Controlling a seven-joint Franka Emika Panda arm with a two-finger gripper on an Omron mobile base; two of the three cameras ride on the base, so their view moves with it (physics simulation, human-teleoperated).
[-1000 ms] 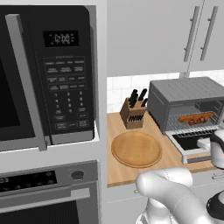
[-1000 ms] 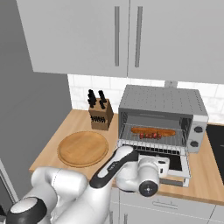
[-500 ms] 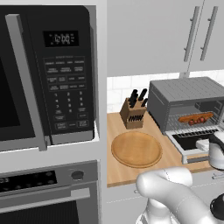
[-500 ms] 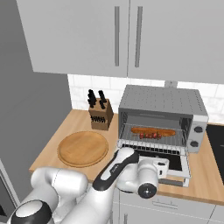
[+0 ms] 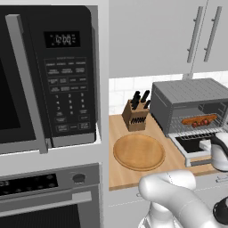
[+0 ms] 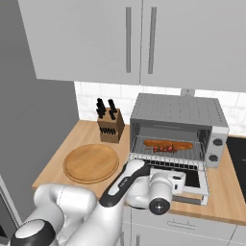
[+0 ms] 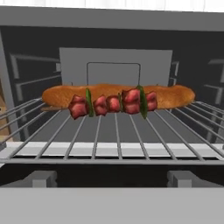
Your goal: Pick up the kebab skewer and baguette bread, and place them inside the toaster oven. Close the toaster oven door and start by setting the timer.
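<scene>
My jaws stand wide apart, holding nothing, in front of the toaster oven (image 6: pixel 178 122). On its wire rack (image 7: pixel 113 131) I see the kebab skewer (image 7: pixel 113 103) lying just in front of the baguette bread (image 7: pixel 118 96). The toaster oven door (image 6: pixel 194 180) hangs open.

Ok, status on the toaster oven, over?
Gripper open, empty. Kebab skewer and baguette bread on the rack inside toaster oven. Toaster oven door down, open; arm in front of it.

arm (image 6: pixel 120 185) stretched forward low, wrist level, tool jaws wide apart.
</scene>
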